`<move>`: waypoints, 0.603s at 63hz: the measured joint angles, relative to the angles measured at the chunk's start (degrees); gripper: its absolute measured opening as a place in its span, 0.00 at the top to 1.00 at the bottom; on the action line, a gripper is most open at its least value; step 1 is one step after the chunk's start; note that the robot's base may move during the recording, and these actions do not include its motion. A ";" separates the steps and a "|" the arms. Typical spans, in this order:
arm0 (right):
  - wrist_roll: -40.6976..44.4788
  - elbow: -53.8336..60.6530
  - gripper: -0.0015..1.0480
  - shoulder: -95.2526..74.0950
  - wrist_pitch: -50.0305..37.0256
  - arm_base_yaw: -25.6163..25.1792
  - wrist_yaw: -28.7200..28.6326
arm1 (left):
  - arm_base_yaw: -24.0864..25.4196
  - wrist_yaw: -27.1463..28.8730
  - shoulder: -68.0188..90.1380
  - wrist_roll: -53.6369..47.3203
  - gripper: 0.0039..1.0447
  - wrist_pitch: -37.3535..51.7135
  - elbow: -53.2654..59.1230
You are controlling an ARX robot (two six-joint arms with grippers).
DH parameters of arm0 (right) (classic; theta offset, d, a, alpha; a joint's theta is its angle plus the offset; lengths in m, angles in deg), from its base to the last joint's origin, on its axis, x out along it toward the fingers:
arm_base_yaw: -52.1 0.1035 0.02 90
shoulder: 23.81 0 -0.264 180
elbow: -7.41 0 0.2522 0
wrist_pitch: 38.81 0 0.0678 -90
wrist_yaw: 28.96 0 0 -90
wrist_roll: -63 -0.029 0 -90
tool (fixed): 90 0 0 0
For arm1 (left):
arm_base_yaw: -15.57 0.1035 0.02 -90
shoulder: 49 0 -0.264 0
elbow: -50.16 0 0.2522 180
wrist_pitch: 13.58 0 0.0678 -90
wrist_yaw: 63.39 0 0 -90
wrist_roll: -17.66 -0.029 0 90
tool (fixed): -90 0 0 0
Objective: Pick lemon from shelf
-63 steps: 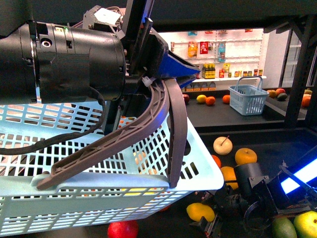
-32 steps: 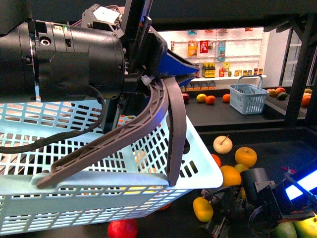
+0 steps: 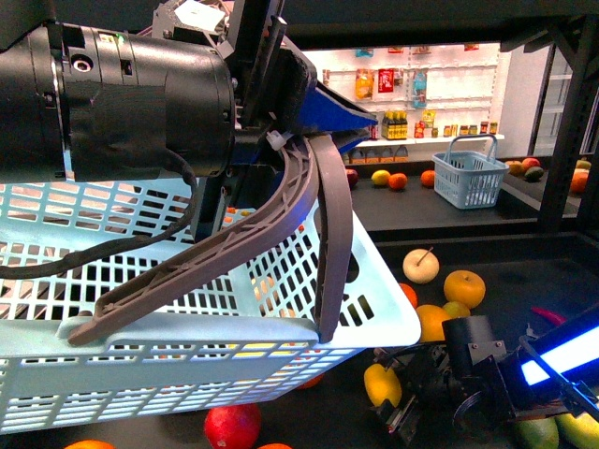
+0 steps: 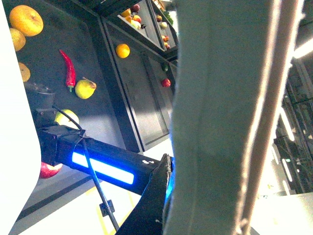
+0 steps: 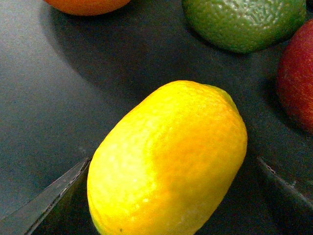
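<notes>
The lemon (image 5: pixel 166 161) lay on its side on the dark deck of the shelf (image 3: pixel 524 267), toward the deck's near edge and just off the near corner of the pale blue basket (image 3: pixel 187 374); in the right wrist view it filled the middle of the picture, bright yellow and lightly pitted. The right gripper (image 3: pixel 391 393) sat low over the deck with its jaws parted and one dark finger (image 5: pixel 46 203) on each side of the fruit; a thin gap showed on at least one side, so the lemon was bracketed but not squeezed. Near it on the deck lay a bumpy green fruit (image 5: pixel 244 19), a dark red fruit (image 5: pixel 298 83) and part of an orange one (image 5: pixel 85 4), all apart from the lemon. Farther back on the deck were a cream apple (image 3: pixel 420 267) with a stalk and a round orange-yellow fruit (image 3: pixel 464 288); a red apple (image 3: pixel 232 426) lay at the near edge under the basket's rim. The right arm (image 3: pixel 562 354) carried a lit blue strip. The left gripper (image 3: pixel 328 131), blue and up high, was clamped on the basket's grey handle (image 3: pixel 309 215), and the basket hung from it, tilted; in the left wrist view the handle blocked most of the picture, with a red chilli (image 4: pixel 68 68) on the deck beyond. A small blue basket (image 3: pixel 470 178) stood on a farther deck.
</notes>
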 joint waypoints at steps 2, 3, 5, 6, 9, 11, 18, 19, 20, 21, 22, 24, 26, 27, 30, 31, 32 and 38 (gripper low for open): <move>-0.33 -0.26 0.07 -0.20 0.00 0.07 0.22 | 0.00 0.02 0.00 -0.02 0.94 0.00 0.00; -0.46 -0.33 0.07 -0.26 0.00 0.09 0.22 | 0.00 0.00 0.00 -0.02 0.94 0.00 0.00; -0.87 -0.55 0.07 -0.42 0.00 0.15 0.37 | 0.00 0.00 0.00 -0.02 0.94 0.00 0.00; -1.09 -0.66 0.07 -0.48 0.00 0.20 0.57 | 0.00 0.00 0.00 -0.02 0.94 0.00 0.00; -1.57 -1.20 0.07 -0.81 -0.17 0.31 1.27 | 0.00 0.02 0.00 0.00 0.94 0.00 0.00; -2.34 -1.84 0.12 -1.22 -0.96 0.42 2.14 | 0.00 0.00 0.00 0.00 0.94 0.00 0.00; -4.39 -2.19 0.32 -1.42 -1.99 0.59 2.29 | 0.00 0.02 0.00 -0.02 0.94 0.00 0.00; -4.48 -2.19 0.33 -1.42 -2.03 0.59 2.29 | 0.00 0.02 0.00 0.00 0.94 0.00 0.00; -4.68 -2.19 0.35 -1.42 -2.08 0.59 2.29 | 0.00 0.02 0.00 0.00 0.94 0.00 0.00; -4.74 -2.19 0.36 -1.42 -2.12 0.61 2.32 | 0.00 0.02 0.00 0.00 0.94 0.00 0.00; -4.76 -2.19 0.38 -1.42 -2.21 0.63 2.32 | 0.00 0.02 0.00 0.00 0.94 0.00 0.00; -4.94 -2.19 0.42 -1.42 -2.47 0.66 2.58 | 0.00 0.00 0.00 0.00 0.94 0.00 0.00; -5.09 -2.19 0.44 -1.42 -2.62 0.70 2.80 | 0.00 0.00 0.00 -0.02 0.94 0.00 0.00; -5.29 -2.19 0.46 -1.42 -2.75 0.72 2.93 | 0.00 0.00 0.00 -0.02 0.94 0.00 0.00; -5.79 -2.16 0.48 -1.42 -3.41 0.76 3.06 | 0.00 0.02 0.00 -0.02 0.94 0.00 0.00; -5.97 -2.12 0.49 -1.42 -3.76 0.79 3.15 | 0.00 0.02 0.00 0.00 0.94 0.00 0.00; -6.05 -1.99 0.49 -1.38 -4.09 0.79 3.17 | 0.00 0.02 0.00 0.00 0.94 0.00 0.00; -6.84 -0.22 0.49 -0.57 -5.99 0.76 3.34 | 0.00 0.00 0.00 0.00 0.94 0.00 0.00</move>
